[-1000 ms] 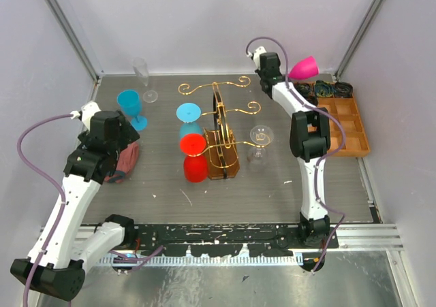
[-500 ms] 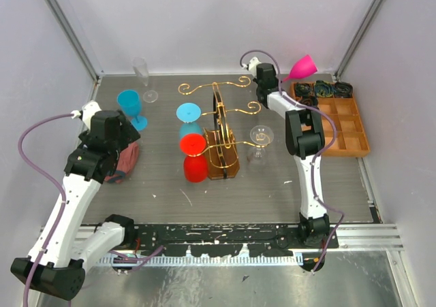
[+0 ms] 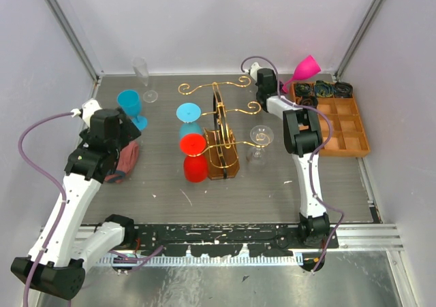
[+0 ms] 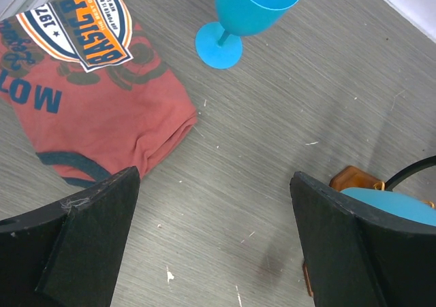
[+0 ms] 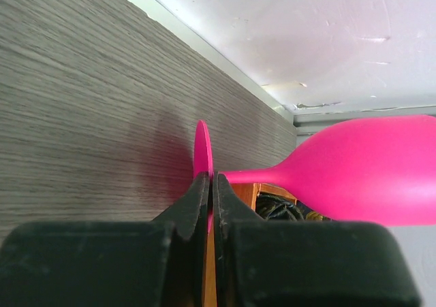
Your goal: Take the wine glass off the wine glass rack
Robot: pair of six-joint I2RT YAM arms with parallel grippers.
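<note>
Over grey tabletop (image 3: 272, 191), my right pincer (image 5: 211, 182) stayed... clamped the pink plastic wine glass (image 5: 361, 167), off the gold wire rack (image 3: 219, 126); placing remained.

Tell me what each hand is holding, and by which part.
The right hand pinches the pink wine glass by its flat foot; the left hand is open and empty.

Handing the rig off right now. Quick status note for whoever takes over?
Left gripper: open, empty, hovering by the red shirt.
Right gripper: shut on the foot of the pink wine glass, held in the air at back right near the wooden tray.
Rack: mid-table, blue glass and red glass on its left side, clear glass at its right.
Done: pink wine glass is off the rack.
Left: set it down.
</note>
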